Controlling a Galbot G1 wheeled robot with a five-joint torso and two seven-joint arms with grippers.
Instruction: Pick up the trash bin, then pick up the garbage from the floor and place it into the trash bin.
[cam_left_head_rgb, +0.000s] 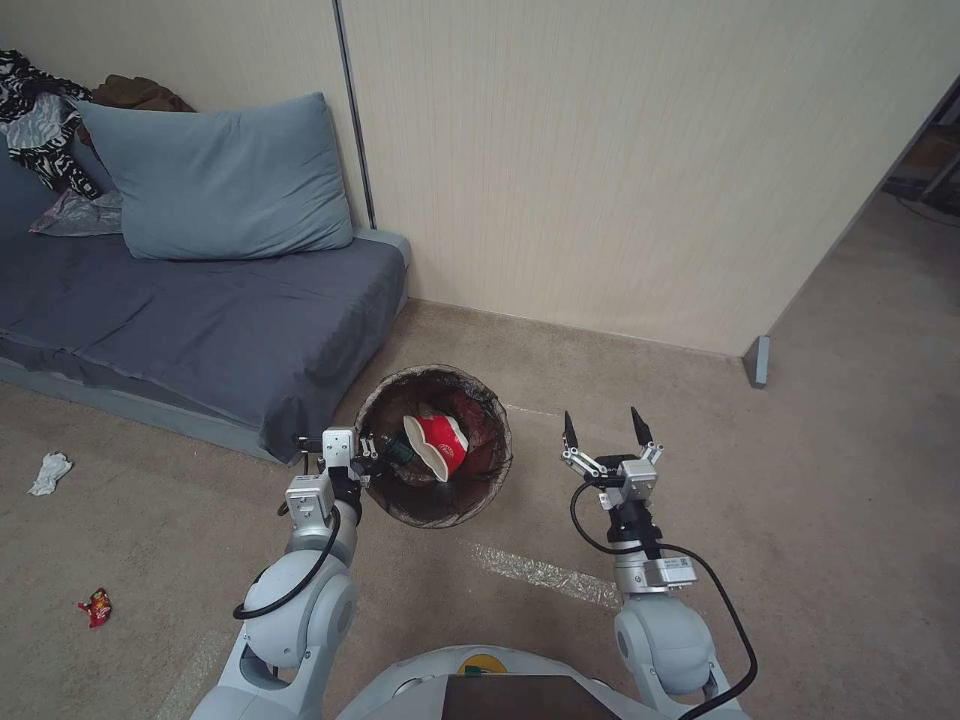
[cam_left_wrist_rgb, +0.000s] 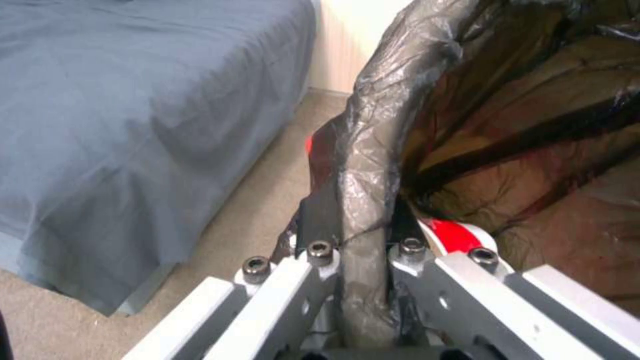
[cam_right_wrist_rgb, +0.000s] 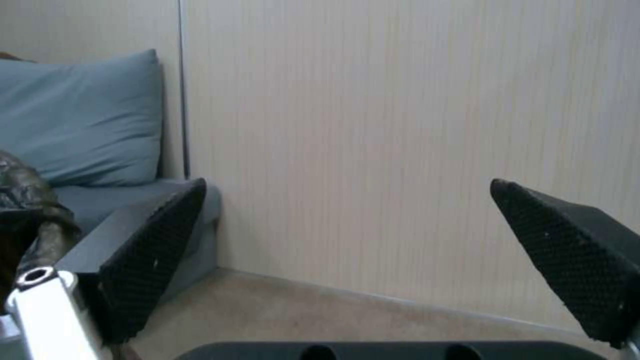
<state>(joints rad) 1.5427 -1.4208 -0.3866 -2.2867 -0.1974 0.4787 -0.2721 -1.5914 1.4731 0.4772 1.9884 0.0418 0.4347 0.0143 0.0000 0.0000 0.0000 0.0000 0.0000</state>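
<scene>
**Bin rim pinched in our left gripper, right gripper spread and empty**

Closest to our head camera sit our two rounded grey-white arms. Our left gripper (cam_left_head_rgb: 368, 452) is clamped on the near-left rim of the trash bin (cam_left_head_rgb: 395, 500); in the left wrist view its metal finger links with their dark bolts close from both sides on the crinkled, glossy liner bag (cam_left_wrist_rgb: 363, 165) folded over the edge. That liner is thin brown-black film, wrinkled and semi-transparent. We hold the bin just off the corner of the low bed, over the beige carpet.

Inside the round bin lies a crushed red-and-white paper cup (cam_left_head_rgb: 438, 442), with a small green bottle (cam_left_head_rgb: 397, 449) beside it toward our left gripper.

Our right gripper (cam_left_head_rgb: 607, 430) hovers to the right of the bin, apart from it, its two pointed black fingers spread wide with nothing between them; their pads (cam_right_wrist_rgb: 153, 250) are wedge-shaped with a fine knurled grid.

On the carpet well to our left lie a crumpled white tissue (cam_left_head_rgb: 48, 472) and, nearer us, a small red snack wrapper (cam_left_head_rgb: 97, 606). A soft blue-grey pillow (cam_left_head_rgb: 220, 180) leans on the bed (cam_left_head_rgb: 180, 320), which is draped in a matte grey sheet.
</scene>
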